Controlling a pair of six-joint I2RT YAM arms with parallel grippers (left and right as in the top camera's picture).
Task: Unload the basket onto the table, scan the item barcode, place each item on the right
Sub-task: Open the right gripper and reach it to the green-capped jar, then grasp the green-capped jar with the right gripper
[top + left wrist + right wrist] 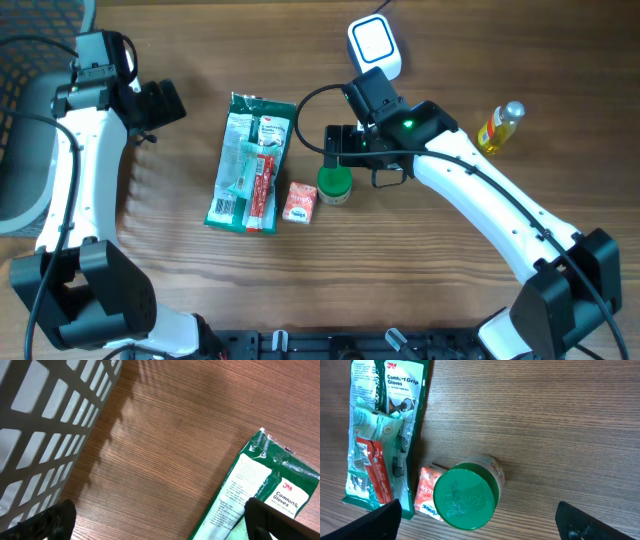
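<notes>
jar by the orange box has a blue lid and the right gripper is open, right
No: the lid is green, not blue, as the right wrist view shows. The jar is by the orange box, and the right gripper is open.

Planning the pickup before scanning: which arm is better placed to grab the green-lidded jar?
Right. The right claw, open, hangs at the green-lidded jar; the left claw, also open, sits by the basket, beyond the gloves packet.
</notes>
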